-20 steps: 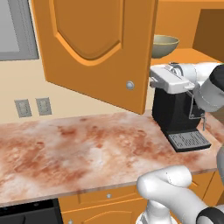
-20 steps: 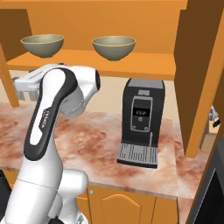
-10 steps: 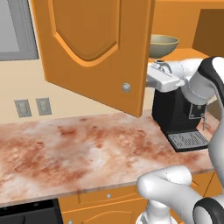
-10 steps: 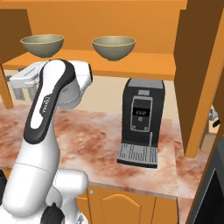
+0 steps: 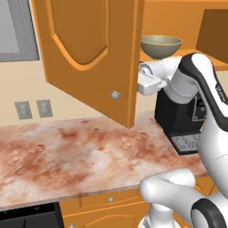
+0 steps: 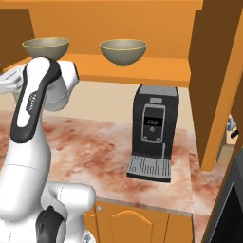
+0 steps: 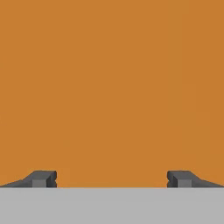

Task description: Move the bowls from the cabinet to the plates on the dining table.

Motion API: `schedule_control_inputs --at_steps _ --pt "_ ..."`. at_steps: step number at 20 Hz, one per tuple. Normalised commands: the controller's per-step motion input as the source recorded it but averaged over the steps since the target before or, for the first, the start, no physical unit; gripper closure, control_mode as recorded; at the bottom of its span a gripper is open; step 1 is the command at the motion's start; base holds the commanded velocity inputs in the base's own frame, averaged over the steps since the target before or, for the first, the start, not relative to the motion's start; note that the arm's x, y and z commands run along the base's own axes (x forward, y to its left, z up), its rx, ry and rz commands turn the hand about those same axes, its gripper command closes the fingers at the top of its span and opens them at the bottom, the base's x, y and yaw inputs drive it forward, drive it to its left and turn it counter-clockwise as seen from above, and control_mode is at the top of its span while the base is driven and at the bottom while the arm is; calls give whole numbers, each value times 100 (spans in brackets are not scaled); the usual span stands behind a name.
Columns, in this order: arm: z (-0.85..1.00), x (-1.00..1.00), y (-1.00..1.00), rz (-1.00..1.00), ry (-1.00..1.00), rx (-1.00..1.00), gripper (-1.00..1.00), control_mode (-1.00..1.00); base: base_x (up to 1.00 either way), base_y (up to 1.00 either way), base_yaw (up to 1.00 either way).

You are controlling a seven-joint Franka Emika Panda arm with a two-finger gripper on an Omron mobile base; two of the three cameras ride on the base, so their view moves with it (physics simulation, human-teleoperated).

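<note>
Hand (image 7: 112, 178) spread, empty | facing cabinet door (image 5: 89, 53) | bowls (image 6: 123, 51) on shelf above

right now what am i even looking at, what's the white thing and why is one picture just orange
The white thing is a robot arm in a simulated kitchen. Two pictures come from cameras on its base, one behind it on each side. The third comes from a camera on its hand, facing an orange surface up close. Its gripper is open and holds nothing. Two bowls sit on the shelf of the open cabinet. The cabinet door hangs open over a marbled counter, where a black coffee machine stands.
</note>
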Motion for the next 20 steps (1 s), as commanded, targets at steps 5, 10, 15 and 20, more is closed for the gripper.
schedule_control_inputs --at_steps 5,10,15,20 --pt "0 -22 61 7 -2 -2 -100 -100 0 0 0" --pt "0 -25 53 4 -3 -2 -100 -100 0 0 0" --pt "0 -21 41 1 -1 -2 -100 -100 0 0 0" --pt "-1 -14 22 0 0 -1 -100 -100 0 0 0"
